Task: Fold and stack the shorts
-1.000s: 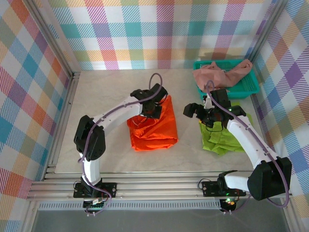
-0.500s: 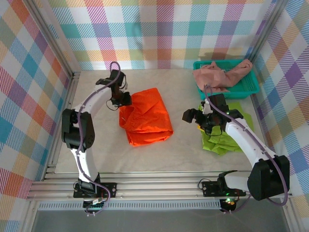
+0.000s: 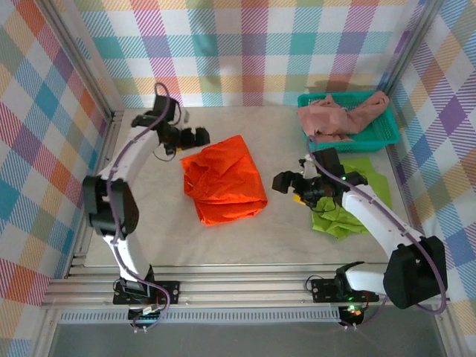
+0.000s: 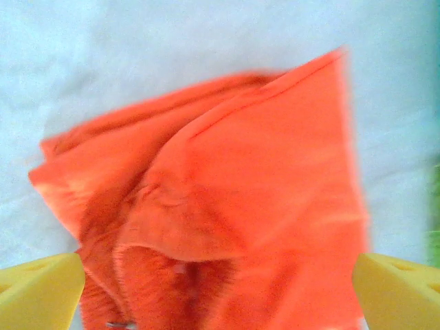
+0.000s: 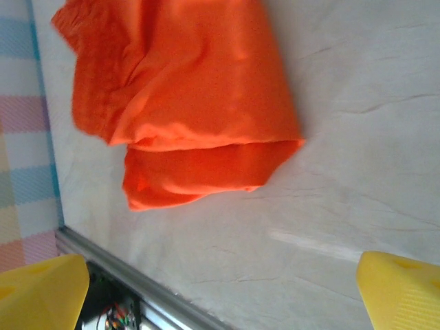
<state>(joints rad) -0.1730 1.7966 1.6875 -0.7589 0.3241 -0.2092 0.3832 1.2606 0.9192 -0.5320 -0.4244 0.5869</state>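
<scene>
Shorts, 3 pairs: left jaws gape wide, empty, just beside the folded orange pair [image 3: 223, 182] on the desk [image 3: 149, 223]; right jaws, wide and empty too, hang between it and the rumpled green pair [image 3: 335, 220]; pink pair [image 3: 338, 115] heaps in the far-right basket [image 3: 387, 134]

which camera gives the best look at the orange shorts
The top external view: the orange shorts lie whole in frame, every edge visible. The left wrist view is close but blurred, and cuts off their lower part. The right wrist view is sharp and shows the layered fold, but crops their top edge.
</scene>
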